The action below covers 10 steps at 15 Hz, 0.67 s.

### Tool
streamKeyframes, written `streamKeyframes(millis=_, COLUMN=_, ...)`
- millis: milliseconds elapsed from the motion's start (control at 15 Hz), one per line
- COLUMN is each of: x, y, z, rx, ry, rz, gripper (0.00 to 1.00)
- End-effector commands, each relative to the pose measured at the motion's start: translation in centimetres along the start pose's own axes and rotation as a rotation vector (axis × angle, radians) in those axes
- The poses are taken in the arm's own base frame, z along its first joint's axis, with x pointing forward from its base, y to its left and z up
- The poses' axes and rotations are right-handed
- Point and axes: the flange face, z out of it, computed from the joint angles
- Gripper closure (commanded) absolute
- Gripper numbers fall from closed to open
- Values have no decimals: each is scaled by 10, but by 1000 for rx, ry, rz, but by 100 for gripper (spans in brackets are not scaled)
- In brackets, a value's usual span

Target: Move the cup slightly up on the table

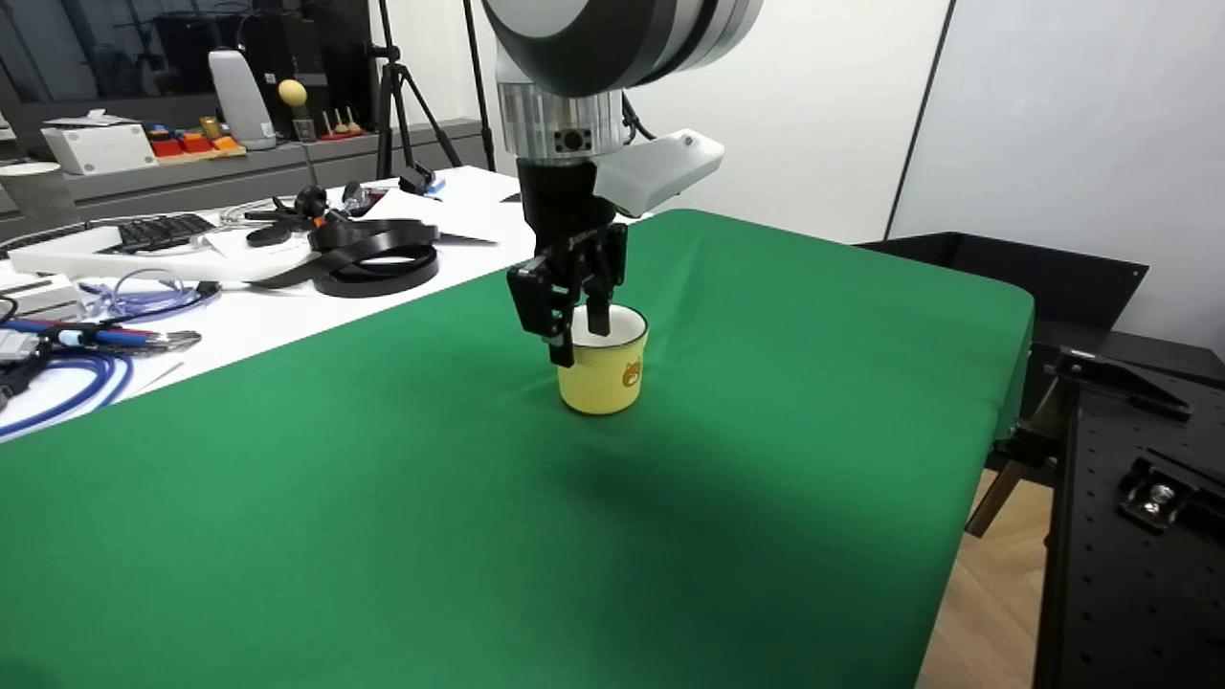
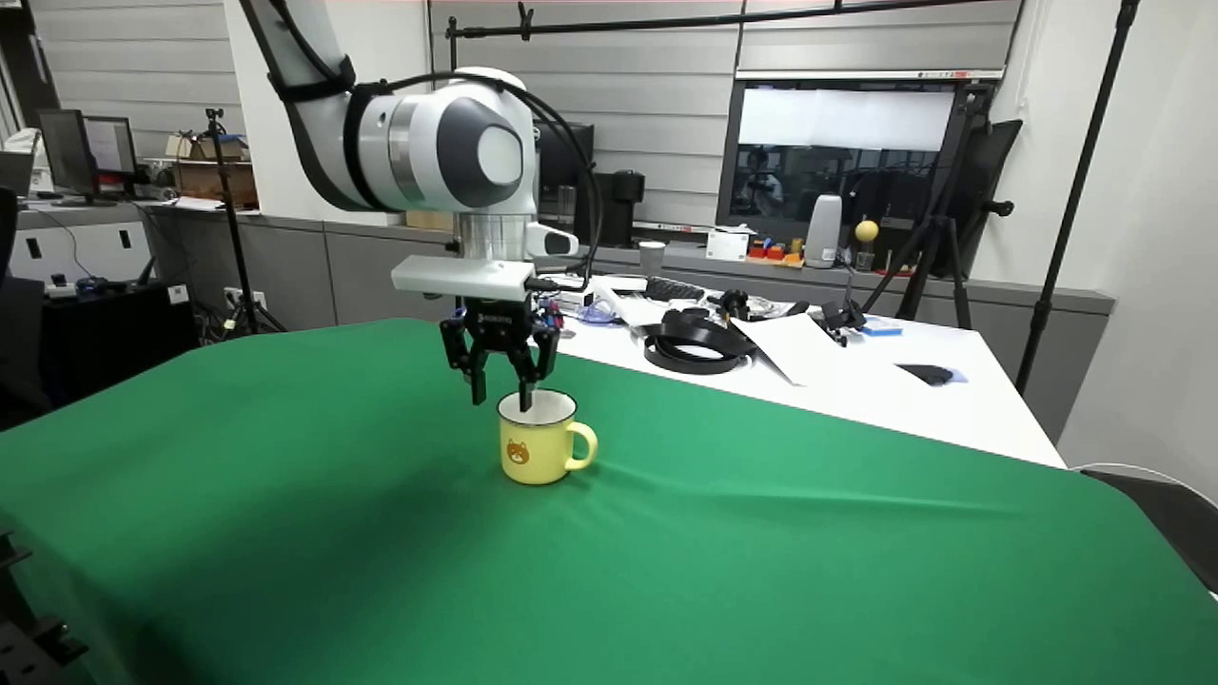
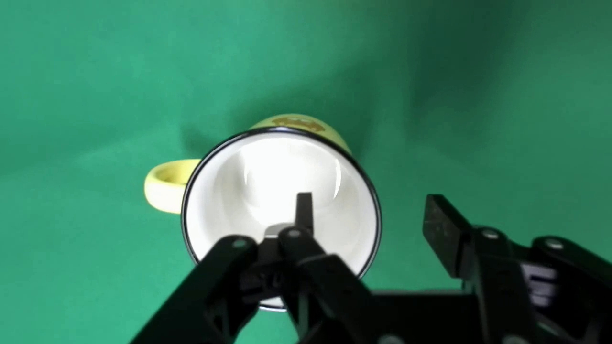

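The pale-yellow cup [image 1: 603, 383] stands upright on the green-covered table [image 1: 402, 536]. It also shows in an exterior view [image 2: 535, 455], with its handle on the right side there. In the wrist view I look down into the cup's white inside [image 3: 287, 177], with the handle at the left. My gripper [image 2: 501, 403] is open, pointing down at the cup's rim. In the wrist view the gripper [image 3: 368, 205] has one finger over the cup's mouth and the other outside the rim, apart from it. I cannot tell how deep the inner finger reaches. Part of the rim is hidden behind it.
A white table [image 1: 459, 277] with cables, a black strap roll [image 1: 373, 258] and tools adjoins the green cloth. A black perforated plate [image 1: 1139, 574] stands beside the table edge. A tripod [image 2: 937, 257] stands behind. The cloth has a few wrinkles near the cup.
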Motion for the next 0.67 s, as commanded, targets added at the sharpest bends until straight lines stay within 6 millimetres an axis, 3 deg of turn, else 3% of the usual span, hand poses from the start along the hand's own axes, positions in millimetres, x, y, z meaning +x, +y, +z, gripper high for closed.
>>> streamKeyframes(millis=0, x=-10, y=-4, z=-20, rx=-2, ry=-35, rz=27, gripper=7)
streamKeyframes(millis=133, x=-17, y=-4, z=-30, rx=-5, ry=-43, rz=36, gripper=0)
streamKeyframes(millis=600, x=-33, y=6, z=-60, rx=9, ry=-95, rz=86, gripper=0)
